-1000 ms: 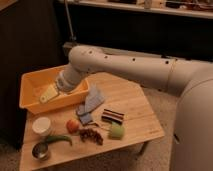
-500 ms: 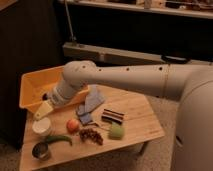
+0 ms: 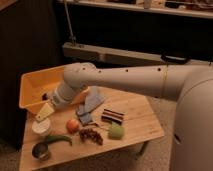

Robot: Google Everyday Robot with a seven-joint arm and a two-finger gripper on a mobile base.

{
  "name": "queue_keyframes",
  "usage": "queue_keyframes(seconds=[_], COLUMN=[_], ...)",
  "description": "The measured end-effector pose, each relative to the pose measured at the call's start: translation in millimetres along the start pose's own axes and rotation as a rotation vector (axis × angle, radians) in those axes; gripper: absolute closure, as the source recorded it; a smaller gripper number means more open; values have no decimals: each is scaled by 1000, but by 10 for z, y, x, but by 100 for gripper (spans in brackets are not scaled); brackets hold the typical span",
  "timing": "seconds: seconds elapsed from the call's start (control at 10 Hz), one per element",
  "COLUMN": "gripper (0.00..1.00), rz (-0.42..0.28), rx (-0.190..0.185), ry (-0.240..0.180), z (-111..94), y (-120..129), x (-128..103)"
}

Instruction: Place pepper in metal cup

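Observation:
The pepper (image 3: 59, 139), long, slim and green, lies near the table's front left edge. Its left end rests right beside the metal cup (image 3: 41, 151), a small shiny cup with a dark inside at the front left corner. My gripper (image 3: 44, 113) hangs at the end of the white arm, high above the table and in front of the yellow bin. It is open and holds nothing. It is a short way behind the pepper and the metal cup.
A yellow bin (image 3: 31, 86) fills the table's back left. A red-orange fruit (image 3: 73, 125), a brown dried cluster (image 3: 91, 135), a pale-green fruit (image 3: 116, 131), a dark striped packet (image 3: 113, 116) and a blue cloth (image 3: 91, 104) lie mid-table. The wooden table (image 3: 140, 127) ends close on the left.
The arm has swung forward and to the left. The gripper has come down from over the yellow bin to in front of it, still high above the table. The objects have not moved.

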Motion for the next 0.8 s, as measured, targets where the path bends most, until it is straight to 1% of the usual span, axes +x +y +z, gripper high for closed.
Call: queue_keyframes(seconds=[0.1,0.2,0.3,0.4,0.5,0.6,0.7,0.8], gripper=[20,20,20,20,20,20,20,20], rz=[-4,-14,-37,-56,-61,-78,-95,-95], rx=[3,16,35,55,63,77,83,83], ry=[1,12,45,81,99,140,180,195], z=[2,9,78,189,253,402,544,594], y=[-3,-17,-6,-35,-65,-108,-109,-123], x=[-3,5,29,122,186,317,428,498])
